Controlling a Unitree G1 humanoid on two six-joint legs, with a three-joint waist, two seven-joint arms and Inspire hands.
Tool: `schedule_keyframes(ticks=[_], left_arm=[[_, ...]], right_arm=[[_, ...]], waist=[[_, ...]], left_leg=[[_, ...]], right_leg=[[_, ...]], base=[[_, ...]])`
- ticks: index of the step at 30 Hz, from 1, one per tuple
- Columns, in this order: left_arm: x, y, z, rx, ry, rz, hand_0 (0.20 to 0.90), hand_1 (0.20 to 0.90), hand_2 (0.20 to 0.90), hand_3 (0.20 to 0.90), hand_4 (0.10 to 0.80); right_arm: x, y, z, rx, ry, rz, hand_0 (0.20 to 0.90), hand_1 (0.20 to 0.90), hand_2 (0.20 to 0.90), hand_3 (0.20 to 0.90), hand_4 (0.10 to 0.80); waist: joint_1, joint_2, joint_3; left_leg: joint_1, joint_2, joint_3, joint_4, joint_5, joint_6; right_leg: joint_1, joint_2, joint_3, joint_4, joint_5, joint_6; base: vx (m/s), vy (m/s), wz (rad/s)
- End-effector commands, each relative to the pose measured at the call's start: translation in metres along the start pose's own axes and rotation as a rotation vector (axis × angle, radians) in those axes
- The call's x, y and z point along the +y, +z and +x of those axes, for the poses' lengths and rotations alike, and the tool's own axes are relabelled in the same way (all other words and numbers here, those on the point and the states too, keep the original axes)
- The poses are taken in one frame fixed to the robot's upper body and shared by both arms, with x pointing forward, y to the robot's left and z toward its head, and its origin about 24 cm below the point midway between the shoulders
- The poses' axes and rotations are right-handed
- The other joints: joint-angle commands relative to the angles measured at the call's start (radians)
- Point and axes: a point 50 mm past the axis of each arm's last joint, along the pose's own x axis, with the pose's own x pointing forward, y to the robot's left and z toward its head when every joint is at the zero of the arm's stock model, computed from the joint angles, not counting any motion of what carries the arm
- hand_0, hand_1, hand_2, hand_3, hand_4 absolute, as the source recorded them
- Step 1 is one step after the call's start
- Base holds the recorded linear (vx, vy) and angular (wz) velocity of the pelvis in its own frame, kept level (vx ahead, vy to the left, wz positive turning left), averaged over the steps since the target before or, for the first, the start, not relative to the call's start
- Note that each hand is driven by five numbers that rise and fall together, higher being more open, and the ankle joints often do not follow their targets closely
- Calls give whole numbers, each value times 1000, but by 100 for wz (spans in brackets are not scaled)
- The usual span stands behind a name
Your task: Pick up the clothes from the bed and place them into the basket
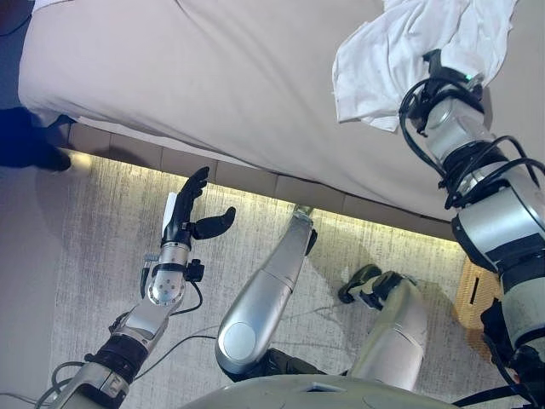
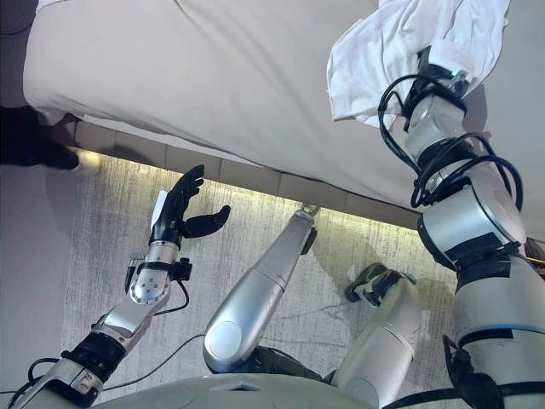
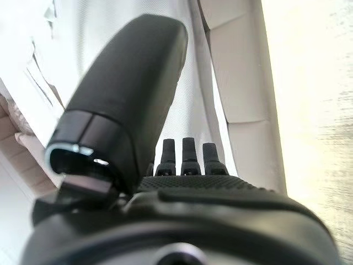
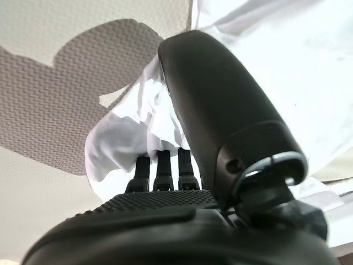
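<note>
A white garment [image 1: 383, 60] lies bunched at the near right of the bed [image 1: 213, 68], which has a beige sheet. My right arm reaches up from the right, and my right hand [image 4: 182, 207] is open on top of the garment, with the cloth under it. My right hand and arm throw a shadow on the sheet beside the cloth. My left hand [image 1: 189, 209] is open and empty, held upright over the floor just in front of the bed's edge. A corner of a woven light-brown basket [image 1: 475, 294] shows on the floor at the right, below the bed's edge.
The bed's padded base [image 1: 255, 179] runs slantwise across the view with a lit strip beneath it. A pale grey rug [image 1: 94, 247] covers the floor in front. A person's dark leg and shoe [image 1: 38, 149] stand at the far left by the bed corner.
</note>
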Motion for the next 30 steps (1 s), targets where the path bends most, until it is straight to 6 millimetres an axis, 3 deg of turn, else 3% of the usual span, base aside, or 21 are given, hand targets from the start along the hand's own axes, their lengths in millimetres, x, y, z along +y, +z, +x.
schedule_keyframes(ticks=[1, 6, 7, 10, 15, 21, 30], left_arm=[[17, 32, 5, -188, 77, -61, 900, 900, 900, 900, 800], [21, 33, 4, -191, 82, -58, 900, 900, 900, 900, 800], [21, 33, 4, -192, 83, -57, 900, 900, 900, 900, 800], [24, 32, 1, -188, 85, -54, 900, 900, 900, 900, 800], [28, 28, -1, -170, 88, -47, 900, 900, 900, 900, 800], [29, 25, 0, -158, 89, -34, 900, 900, 900, 900, 800], [31, 23, 10, -136, 92, 13, 900, 900, 900, 900, 800]], right_arm=[[-44, -11, 6, 51, -83, -79, 900, 900, 900, 900, 800], [-56, -8, 7, 42, -85, -60, 900, 900, 900, 900, 800], [-58, -6, 7, 36, -94, -52, 808, 808, 808, 793, 693], [-67, -1, 7, 1, -144, -40, 300, 300, 300, 200, 100], [-77, 7, 5, -47, -191, -37, 300, 300, 300, 200, 100], [-76, 9, 5, -60, -197, -34, 300, 300, 300, 200, 100], [-68, 2, 6, -46, -179, 23, 300, 300, 300, 200, 100]], waist=[[19, 78, -32], [18, 81, -32], [18, 80, -32], [19, 80, -32], [15, 74, -32], [9, 59, -32], [-14, 14, -32]], left_leg=[[-14, -43, 54, 303, -277, 127], [-67, -45, 63, 393, -306, 131], [-71, -44, 65, 399, -309, 133], [-77, -44, 65, 421, -318, 133], [-60, -39, 72, 429, -323, 134], [19, -24, 76, 378, -316, 134], [284, 27, 96, 150, -272, 129]], right_leg=[[-55, 83, 2, 75, 64, -48], [-105, 93, 22, 148, 36, -56], [-109, 95, 25, 153, 34, -58], [-113, 98, 29, 168, 27, -60], [-96, 103, 33, 170, 27, -62], [-24, 98, 20, 122, 42, -57], [229, 70, -13, -84, 103, -33]], base=[[-51, -12, 6], [-38, -7, 0], [-22, -6, 38], [-10, -14, -11], [0, -3, 9], [10, -9, -3], [53, -12, -11]])
